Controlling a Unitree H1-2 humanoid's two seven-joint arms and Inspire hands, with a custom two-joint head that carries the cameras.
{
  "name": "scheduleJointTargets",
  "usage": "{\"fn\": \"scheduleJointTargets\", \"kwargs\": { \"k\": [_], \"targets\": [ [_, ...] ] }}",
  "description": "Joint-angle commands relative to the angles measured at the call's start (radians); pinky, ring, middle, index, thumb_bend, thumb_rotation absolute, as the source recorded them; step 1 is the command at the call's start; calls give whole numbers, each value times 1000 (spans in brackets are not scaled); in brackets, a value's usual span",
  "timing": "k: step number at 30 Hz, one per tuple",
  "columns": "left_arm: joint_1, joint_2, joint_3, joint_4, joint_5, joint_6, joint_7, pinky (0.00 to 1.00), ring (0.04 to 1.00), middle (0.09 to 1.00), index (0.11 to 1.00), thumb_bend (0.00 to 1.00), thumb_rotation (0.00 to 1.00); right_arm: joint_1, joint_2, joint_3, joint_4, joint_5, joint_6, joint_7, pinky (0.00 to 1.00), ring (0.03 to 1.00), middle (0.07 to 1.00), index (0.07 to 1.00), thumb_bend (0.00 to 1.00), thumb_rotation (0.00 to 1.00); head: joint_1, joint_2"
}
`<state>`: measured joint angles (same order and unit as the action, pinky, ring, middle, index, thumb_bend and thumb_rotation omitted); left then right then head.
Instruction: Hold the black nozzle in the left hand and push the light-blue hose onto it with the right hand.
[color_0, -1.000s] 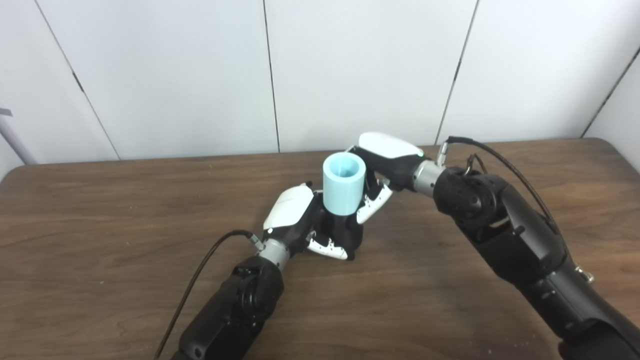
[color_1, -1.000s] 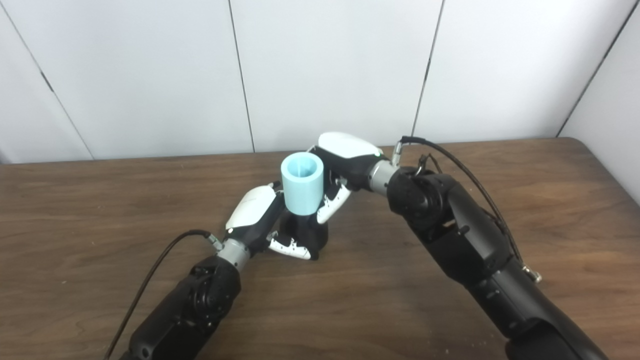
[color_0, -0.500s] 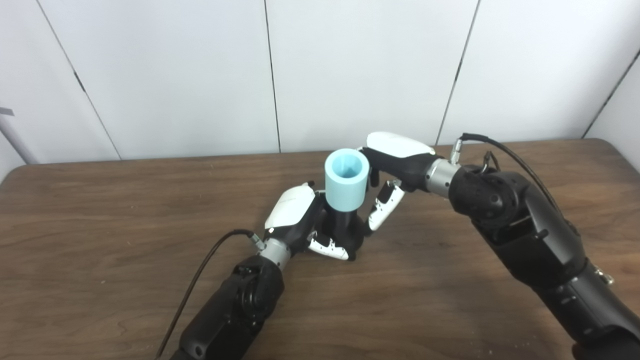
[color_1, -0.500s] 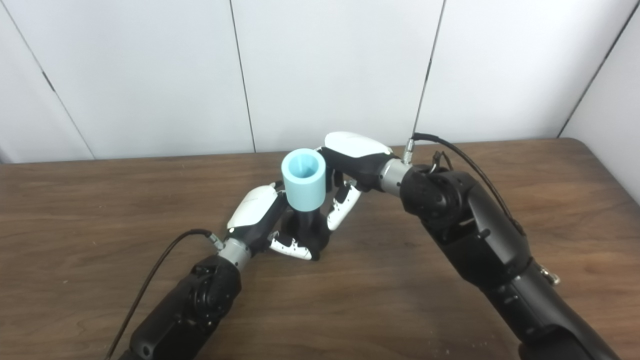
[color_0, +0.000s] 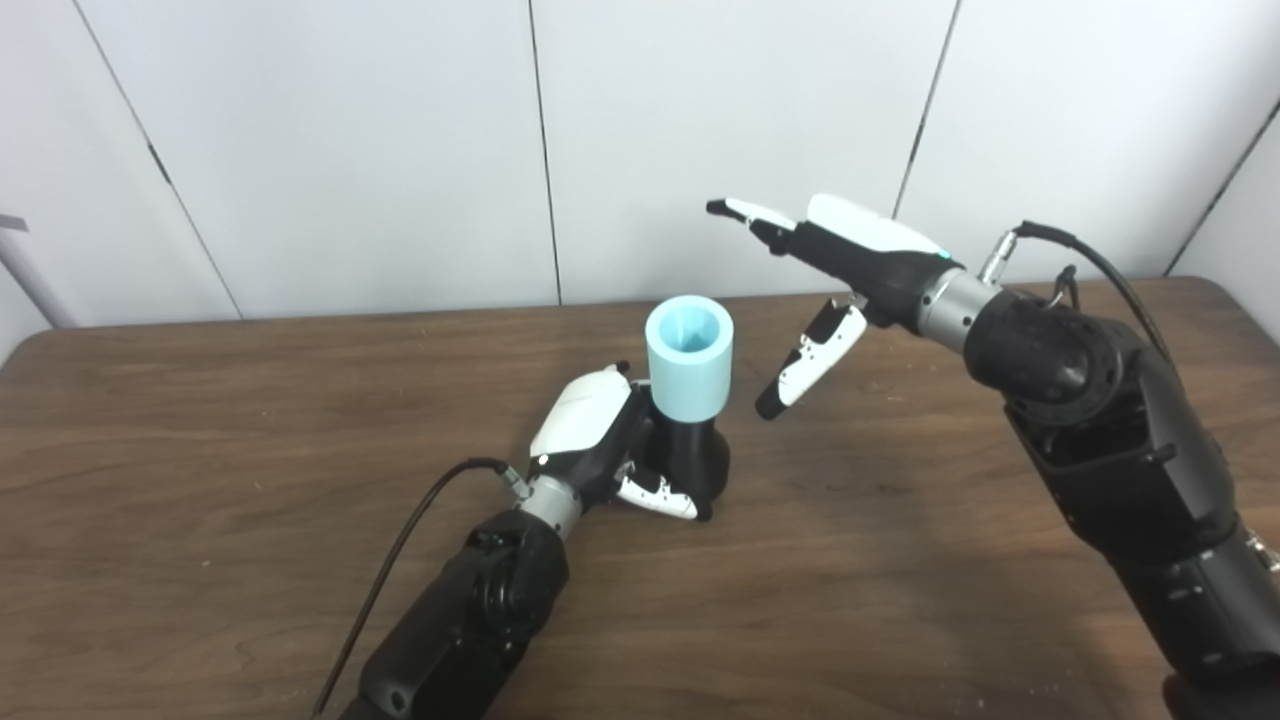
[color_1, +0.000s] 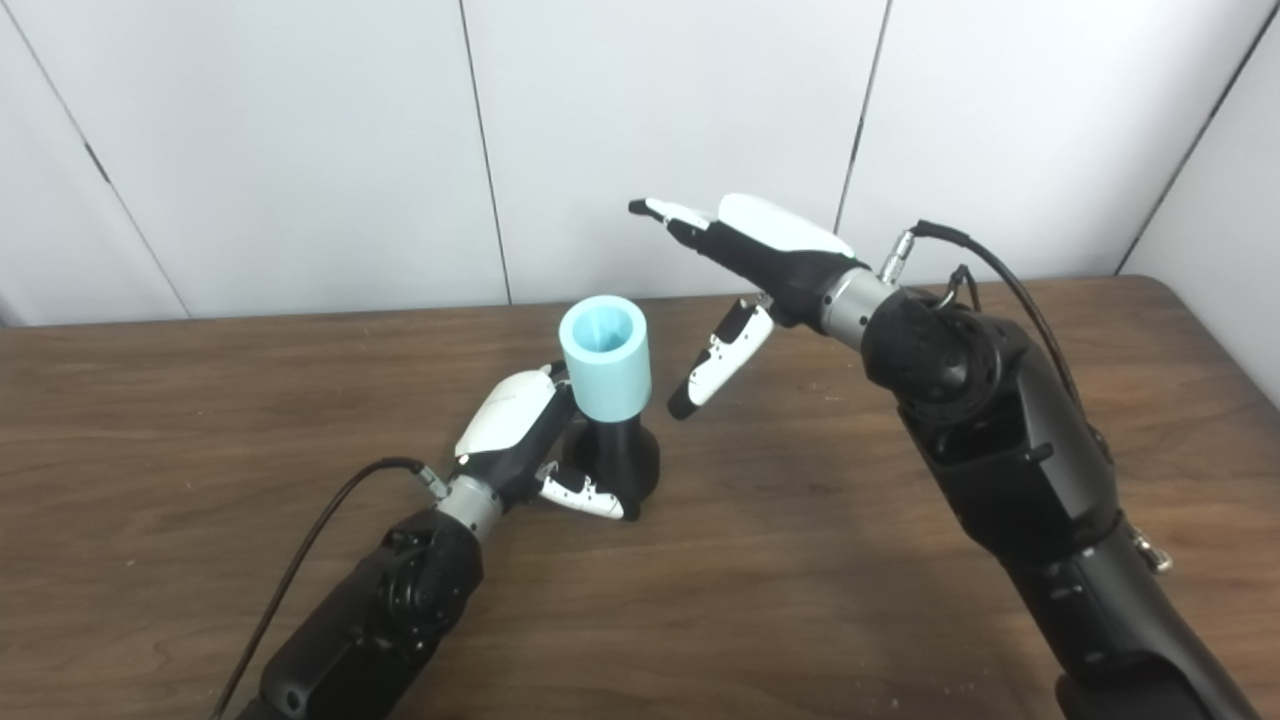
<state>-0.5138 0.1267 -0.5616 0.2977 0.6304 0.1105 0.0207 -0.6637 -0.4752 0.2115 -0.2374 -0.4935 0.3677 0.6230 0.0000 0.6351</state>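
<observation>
The light-blue hose (color_0: 688, 358) stands straight up on the black nozzle (color_0: 694, 458), which the left hand (color_0: 610, 440) grips tight. The right hand (color_0: 840, 270) hangs just right of the hose, fingers spread wide and holding nothing.

Both arms are bulky matte-black housings ending in silver metal wrist collars. The left hand (color_0: 592, 432) and right hand (color_0: 850, 250) wear glossy white back shells over black fingers with white, black-dotted segments. A black cable (color_0: 400, 560) loops into each wrist collar.

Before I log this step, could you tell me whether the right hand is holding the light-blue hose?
No, the right hand is open and raised clear of the light-blue hose, which sits on the black nozzle.
</observation>
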Motion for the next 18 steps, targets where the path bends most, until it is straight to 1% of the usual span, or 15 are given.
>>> {"fn": "scheduleJointTargets", "kwargs": {
  "k": [1,4,6,8,10,12,14,15,16,17,18],
  "targets": [
    [42,-9,-41,61,17,15,-84,1000,643,488,486,525,0,-24,-17,-12,-33,-1,-16,-30,889,1000,1000,1000,1000,220,3,-1],
    [44,-8,-39,59,18,12,-84,1000,643,488,486,525,0,-17,-30,-4,-32,0,-24,-18,805,1000,1000,1000,1000,211,1,0],
    [46,-7,-39,56,19,11,-85,1000,643,488,486,525,0,-19,-35,-7,-34,9,-23,-11,786,1000,1000,1000,1000,209,0,-1],
    [48,-6,-40,55,20,11,-86,1000,643,487,487,525,0,-19,-36,-12,-45,22,-24,-9,805,1000,1000,1000,1000,210,1,-1],
    [48,-6,-40,58,20,9,-86,1000,643,485,489,525,0,-16,-33,-23,-62,54,-33,-9,867,1000,1000,1000,1000,209,-1,-1],
    [47,-5,-39,60,19,8,-87,1000,643,484,489,525,0,-10,-33,-28,-74,103,-70,-8,905,1000,1000,1000,1000,209,-1,-1],
    [47,-5,-39,62,19,6,-87,1000,643,484,489,525,0,-6,-38,-25,-81,130,-108,-7,947,1000,1000,1000,1000,276,-1,-1],
    [46,-5,-40,62,19,7,-88,1000,643,484,489,525,0,-7,-51,-13,-88,131,-147,-2,955,1000,1000,1000,1000,295,-1,-1],
    [46,-5,-40,61,20,9,-89,1000,643,482,490,525,0,-9,-64,0,-93,126,-190,1,985,1000,1000,1000,935,516,-1,-1],
    [46,-5,-41,61,20,11,-91,1000,643,481,491,525,0,-10,-73,8,-96,122,-220,3,996,1000,1000,1000,891,631,-1,-1],
    [46,-5,-41,61,20,11,-91,1000,643,481,491,525,0,-12,-79,17,-96,116,-255,0,996,1000,1000,1000,891,631,1,-7]
  ]
}}
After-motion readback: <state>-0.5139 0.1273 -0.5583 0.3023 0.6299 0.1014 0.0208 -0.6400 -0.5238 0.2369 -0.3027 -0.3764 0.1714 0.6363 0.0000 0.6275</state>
